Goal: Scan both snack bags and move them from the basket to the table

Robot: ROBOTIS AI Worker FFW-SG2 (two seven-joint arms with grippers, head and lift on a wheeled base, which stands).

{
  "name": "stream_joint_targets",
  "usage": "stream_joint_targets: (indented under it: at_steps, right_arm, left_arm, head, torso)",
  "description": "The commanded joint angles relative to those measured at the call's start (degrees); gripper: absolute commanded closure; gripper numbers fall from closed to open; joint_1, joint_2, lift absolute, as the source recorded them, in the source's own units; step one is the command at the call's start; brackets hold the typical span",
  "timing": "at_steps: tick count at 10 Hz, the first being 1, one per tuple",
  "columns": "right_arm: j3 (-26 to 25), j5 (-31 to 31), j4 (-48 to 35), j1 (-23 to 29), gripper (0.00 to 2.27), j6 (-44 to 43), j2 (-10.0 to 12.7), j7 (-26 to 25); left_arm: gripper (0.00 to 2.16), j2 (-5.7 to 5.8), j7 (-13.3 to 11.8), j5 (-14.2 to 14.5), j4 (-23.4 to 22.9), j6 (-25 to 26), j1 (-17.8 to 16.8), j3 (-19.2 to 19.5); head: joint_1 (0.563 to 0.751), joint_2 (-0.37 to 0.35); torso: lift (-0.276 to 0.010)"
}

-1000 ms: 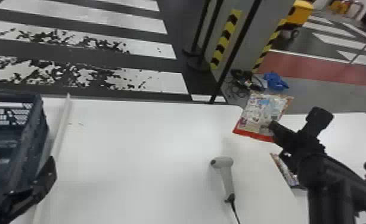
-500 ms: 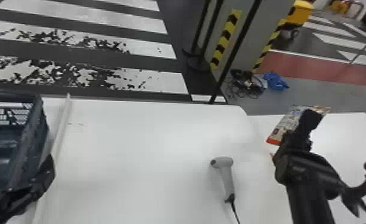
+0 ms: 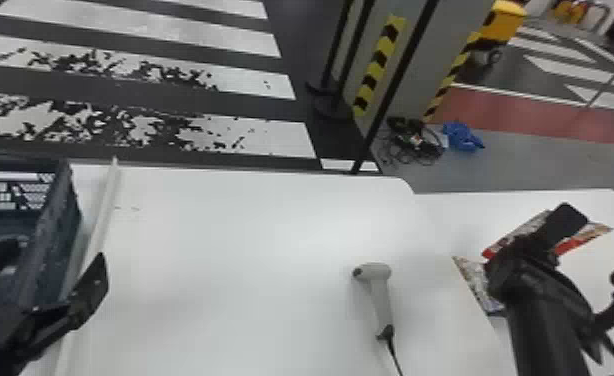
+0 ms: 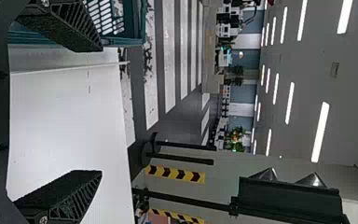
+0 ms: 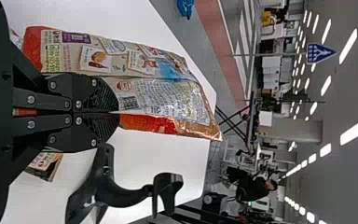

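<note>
Snack bag (image 5: pixel 172 100), and it's pinched tight in your right claw (image 3: pixel 528 245), up above the white table (image 3: pixel 251 250)! The other bag (image 3: pixel 475 281) lies near that claw, scanner (image 3: pixel 382 297) resting to its left. Over at the basket (image 3: pixel 53 235), your left claw (image 3: pixel 53 257) stands wide, nothing between its fingers (image 4: pixel 70 28).

A white table (image 3: pixel 251 220) extends to a second white table (image 3: pixel 456 215) adjoining on its right. A grey handheld scanner (image 3: pixel 382 297) lies on the first, its black cable (image 3: pixel 395 355) running to the near side. A snack bag (image 3: pixel 475 280), partly hidden, lies around where the tables meet. On the left are a dark blue basket (image 3: pixel 56 240) and, just beside it, a long pale strip (image 3: pixel 103 207).
</note>
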Motion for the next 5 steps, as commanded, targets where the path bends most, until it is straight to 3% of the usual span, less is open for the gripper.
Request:
stream_joint_targets:
  at_steps: [1,2,3,4,5]
  right_arm:
    - [-1.9,-5.3,1.9,-0.2,2.25,-0.6,-0.7,3.3]
    - [-3.0,-8.5,1.8,0.7,2.25,-0.1,-0.7,7.3]
    - [-2.8,-8.6,1.3,2.1,1.99,0.3,-0.7,9.0]
    - [-1.7,-8.5,-1.2,3.6,0.45,0.8,-0.6,9.0]
    - [-0.3,-7.7,-4.5,5.3,0.0,0.8,-0.2,8.9]
  left_arm:
    - [0.05,-0.08,0.0,-0.2,-0.3,0.0,0.4,0.0]
    - [0.05,-0.26,-0.1,-0.3,-0.5,0.0,0.7,0.0]
    - [0.05,-0.61,-0.1,-0.9,-0.5,0.0,0.7,-0.4]
    - [0.05,-0.88,-0.1,-1.1,-0.5,0.0,0.8,-0.6]
    - [0.05,-1.05,-0.1,-1.3,-0.5,0.0,0.8,-0.7]
  head:
    - [0.695,-0.35]
    - [0.695,-0.35]
    - [0.695,-0.35]
    - [0.695,-0.35]
    - [0.695,-0.35]
  torso:
    - [-0.098]
    - [-0.098]
    - [-0.098]
    - [-0.098]
    - [-0.098]
